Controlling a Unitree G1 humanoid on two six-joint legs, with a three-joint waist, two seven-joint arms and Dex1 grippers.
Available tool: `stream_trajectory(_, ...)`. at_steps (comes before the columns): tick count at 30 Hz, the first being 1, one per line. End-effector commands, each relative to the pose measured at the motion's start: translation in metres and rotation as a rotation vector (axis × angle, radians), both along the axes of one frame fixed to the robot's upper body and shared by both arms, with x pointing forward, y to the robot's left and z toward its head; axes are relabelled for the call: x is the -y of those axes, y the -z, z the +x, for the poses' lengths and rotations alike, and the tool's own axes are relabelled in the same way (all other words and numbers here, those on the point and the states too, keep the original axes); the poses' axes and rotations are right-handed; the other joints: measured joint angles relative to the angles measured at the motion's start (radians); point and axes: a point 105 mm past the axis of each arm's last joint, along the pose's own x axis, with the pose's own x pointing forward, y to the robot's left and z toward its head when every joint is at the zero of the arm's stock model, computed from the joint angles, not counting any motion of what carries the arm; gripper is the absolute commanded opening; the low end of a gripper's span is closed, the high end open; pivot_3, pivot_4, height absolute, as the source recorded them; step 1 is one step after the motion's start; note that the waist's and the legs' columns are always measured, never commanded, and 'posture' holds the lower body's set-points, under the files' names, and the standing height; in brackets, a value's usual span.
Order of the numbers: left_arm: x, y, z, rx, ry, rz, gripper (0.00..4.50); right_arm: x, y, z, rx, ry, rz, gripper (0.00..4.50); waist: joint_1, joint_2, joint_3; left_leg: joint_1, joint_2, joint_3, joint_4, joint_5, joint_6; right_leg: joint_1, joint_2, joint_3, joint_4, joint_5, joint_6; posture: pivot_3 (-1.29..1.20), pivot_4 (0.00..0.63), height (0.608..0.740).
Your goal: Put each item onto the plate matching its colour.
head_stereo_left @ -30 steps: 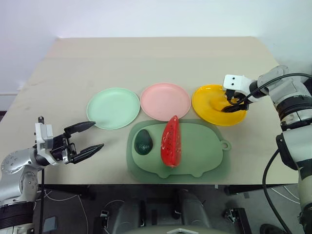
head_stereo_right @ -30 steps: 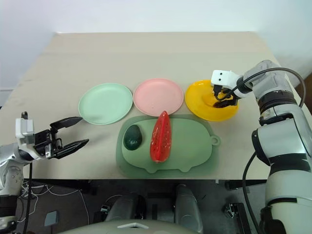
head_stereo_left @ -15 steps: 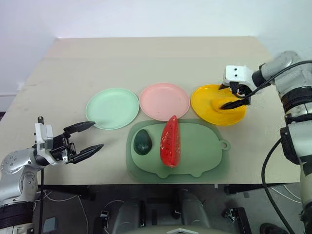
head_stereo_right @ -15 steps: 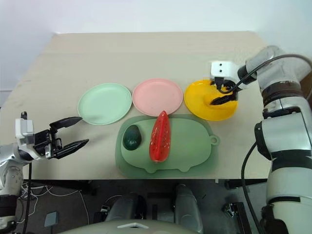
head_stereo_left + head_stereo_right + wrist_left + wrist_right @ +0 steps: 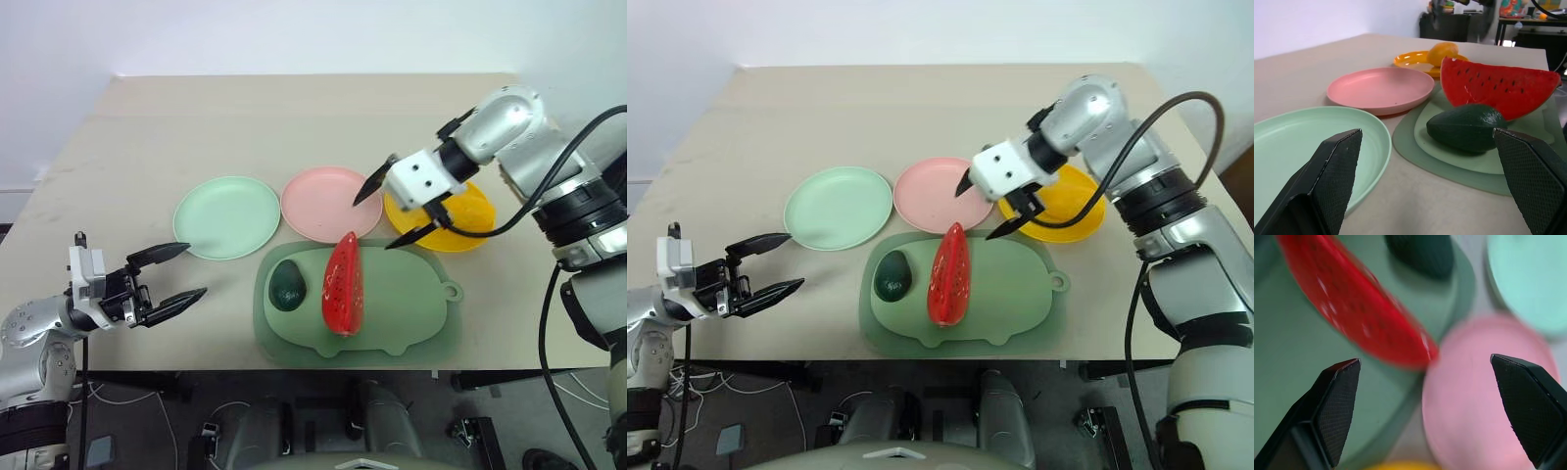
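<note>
1. The pig-shaped mat [image 5: 411, 304] lay on the worktop [image 5: 294, 127] and serves here as the landmark for every place given
2. The avocado [image 5: 287, 286] lay on the mat, at its left end as the robot sees it
3. The watermelon wedge [image 5: 344, 284] stood on its rind on the mat just to the right of the avocado, its tip at the mat's far edge, just short of the pink plate [image 5: 328, 206]
4. The mint green plate [image 5: 227, 216], the pink plate and the yellow plate [image 5: 460, 227] sat in a row along the far side of the mat, mint beyond its left end, pink beyond its middle, yellow beyond its right end
5. The mango [image 5: 1442, 51] rested on the yellow plate, seen from the left wrist view beyond the wedge
6. The right gripper [image 5: 392, 211] hung in the air above the far edge of the mat, between the pink and yellow plates, pointing down and leftward; its jaws were spread wide and empty
7. The left gripper [image 5: 174, 274] was held level off the mat's left end, near the mint green plate, jaws spread wide, nothing between them
</note>
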Motion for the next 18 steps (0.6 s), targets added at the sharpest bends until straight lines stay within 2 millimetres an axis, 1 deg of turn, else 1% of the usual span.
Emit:
stream_trajectory(1,-0.003,-0.007,-0.002,0.033,-0.005,0.022,4.5,-0.013,0.005,-0.013,-0.003,-0.093,-0.02,4.48,0.002,0.0,0.0,0.0,0.0,0.0,0.0,0.0,0.0,0.0,0.0,0.0,0.0,0.0,0.0,0.0,0.15,0.736)
stream_trajectory(5,-0.002,-0.007,-0.004,0.033,-0.007,0.02,4.5,-0.022,0.016,-0.019,-0.012,-0.152,-0.052,4.48,0.001,0.0,0.0,0.0,0.0,0.0,0.0,0.0,0.0,0.0,0.0,0.0,0.0,0.0,0.0,0.0,0.15,0.736)
stream_trajectory(8,-0.003,-0.007,-0.004,0.034,-0.013,0.02,4.5,-0.028,0.031,-0.022,-0.019,-0.194,-0.09,4.48,0.001,0.0,0.0,0.0,0.0,0.0,0.0,0.0,0.0,0.0,0.0,0.0,0.0,0.0,0.0,0.0,0.15,0.736)
stream_trajectory(10,-0.004,-0.007,-0.005,0.035,-0.016,0.02,4.5,-0.031,0.04,-0.022,-0.013,-0.21,-0.119,4.48,0.001,0.0,0.0,0.0,0.0,0.0,0.0,0.0,0.0,0.0,0.0,0.0,0.0,0.0,0.0,0.0,0.15,0.736)
stream_trajectory(18,-0.006,-0.007,-0.007,0.035,-0.036,0.021,4.5,-0.041,0.064,-0.021,-0.023,-0.236,-0.173,4.48,0.001,0.0,0.0,0.0,0.0,0.0,0.0,0.0,0.0,0.0,0.0,0.0,0.0,0.0,0.0,0.0,0.15,0.736)
